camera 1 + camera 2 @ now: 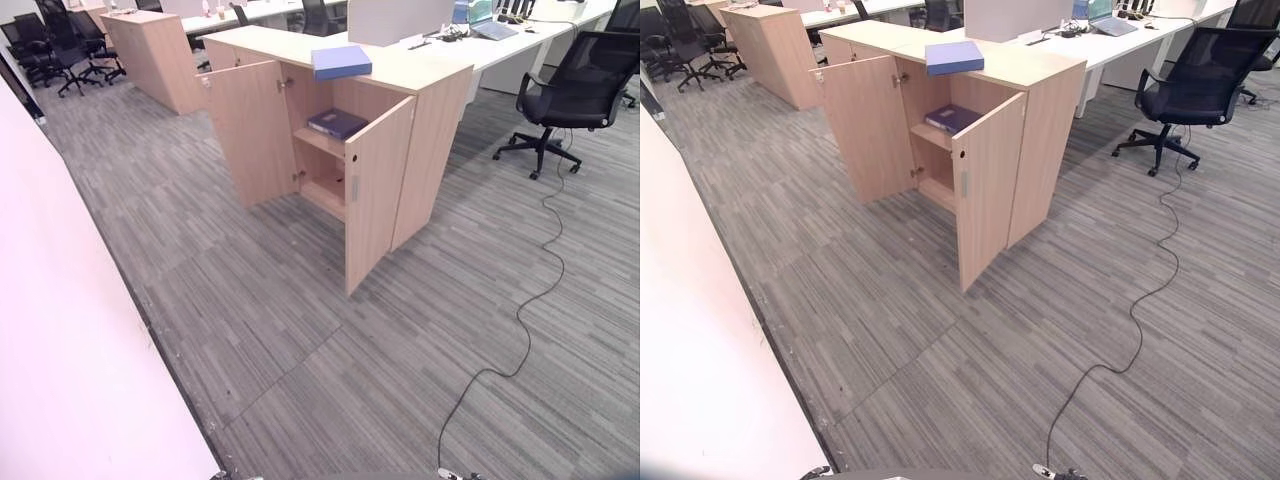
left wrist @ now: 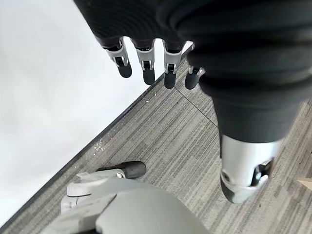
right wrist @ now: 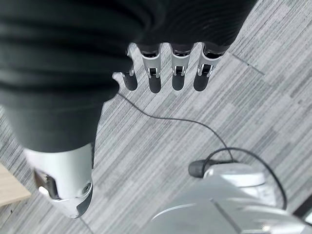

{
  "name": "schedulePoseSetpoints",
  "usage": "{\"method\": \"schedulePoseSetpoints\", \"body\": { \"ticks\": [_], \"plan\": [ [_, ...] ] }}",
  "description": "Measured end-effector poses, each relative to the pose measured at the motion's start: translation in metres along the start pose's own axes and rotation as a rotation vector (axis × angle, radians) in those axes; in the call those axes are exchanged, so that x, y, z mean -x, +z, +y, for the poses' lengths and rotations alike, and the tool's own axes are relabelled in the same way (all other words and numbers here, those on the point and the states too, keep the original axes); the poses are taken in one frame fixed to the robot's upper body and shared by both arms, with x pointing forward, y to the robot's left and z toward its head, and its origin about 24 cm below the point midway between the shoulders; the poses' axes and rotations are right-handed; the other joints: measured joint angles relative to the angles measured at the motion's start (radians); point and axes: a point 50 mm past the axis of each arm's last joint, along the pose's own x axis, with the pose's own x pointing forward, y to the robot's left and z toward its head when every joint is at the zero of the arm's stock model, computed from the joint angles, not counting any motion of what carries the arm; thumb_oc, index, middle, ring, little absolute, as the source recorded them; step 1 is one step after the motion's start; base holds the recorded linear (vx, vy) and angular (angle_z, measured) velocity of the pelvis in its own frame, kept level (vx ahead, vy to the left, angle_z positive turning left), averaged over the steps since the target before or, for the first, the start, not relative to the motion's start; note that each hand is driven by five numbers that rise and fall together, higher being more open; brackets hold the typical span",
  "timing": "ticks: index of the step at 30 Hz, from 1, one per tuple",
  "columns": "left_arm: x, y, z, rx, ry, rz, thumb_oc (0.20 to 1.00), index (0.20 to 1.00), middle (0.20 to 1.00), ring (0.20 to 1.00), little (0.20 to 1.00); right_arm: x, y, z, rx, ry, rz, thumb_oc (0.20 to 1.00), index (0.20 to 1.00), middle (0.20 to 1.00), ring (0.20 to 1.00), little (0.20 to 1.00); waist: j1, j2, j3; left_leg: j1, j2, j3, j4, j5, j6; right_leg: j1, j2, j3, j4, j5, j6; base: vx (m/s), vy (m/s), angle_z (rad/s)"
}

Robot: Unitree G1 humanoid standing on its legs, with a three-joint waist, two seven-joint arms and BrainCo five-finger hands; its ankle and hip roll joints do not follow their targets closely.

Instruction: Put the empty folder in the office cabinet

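Folder on top: a blue box-style folder [image 1: 341,62] lies flat on the top of the wooden office cabinet [image 1: 430,130], near its front edge above the open compartment; its long axis runs roughly along that front edge, one short end toward the desks at the right.
Look: light blue, thick, closed, with a paler side face turned toward the camera.
Second folder: a darker blue folder [image 1: 337,123] lies flat on the upper shelf inside the cabinet, set at a slant to the shelf edge.
Cabinet: light wood; both doors stand open, the left door [image 1: 250,133] swung wide, the right door [image 1: 377,195] swung out toward the camera.
Left hand: the left hand [image 2: 146,68] hangs over the carpet with fingers straight and relaxed, holding nothing.
Right hand: the right hand [image 3: 165,73] hangs likewise, fingers loose, empty.
Floor: grey striped carpet tiles [image 1: 300,330]; a pale wall panel [image 1: 60,340] runs along the left.
Room: an office with white desks [image 1: 520,40] behind the cabinet, a black swivel chair [image 1: 570,90] at the right, more chairs [image 1: 60,50] at far left, and a second wooden cabinet [image 1: 155,55] beyond.
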Motion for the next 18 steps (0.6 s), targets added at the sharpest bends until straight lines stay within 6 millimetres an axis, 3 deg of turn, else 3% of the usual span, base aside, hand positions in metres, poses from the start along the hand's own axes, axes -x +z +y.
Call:
{"method": "schedulePoseSetpoints", "body": {
  "ticks": [9,18],
  "plan": [
    [0.0001,-0.0012,0.0003,-0.005,0.006,0.004,1.0,1.0,1.0,1.0,1.0,0.0001,-0.001,0.0002,0.001,0.006,0.003,1.0,1.0,1.0,1.0,1.0,0.0,-0.001,0.002,0.012,-0.001,0.002,-0.019,0.003,-0.004,0.027,-0.001,0.004,-0.052,0.025,0.003,0.0,0.0,0.0],
    [0.0,0.0021,-0.0019,-0.136,0.016,-0.017,1.0,1.0,1.0,1.0,1.0,-0.0001,0.0007,0.0,0.002,0.005,-0.002,1.0,1.0,1.0,1.0,1.0,0.0,-0.002,0.02,0.02,-0.001,0.001,-0.027,0.003,-0.005,0.055,-0.001,0.004,-0.101,0.047,0.003,0.0,0.0,0.0]
  ]
}}
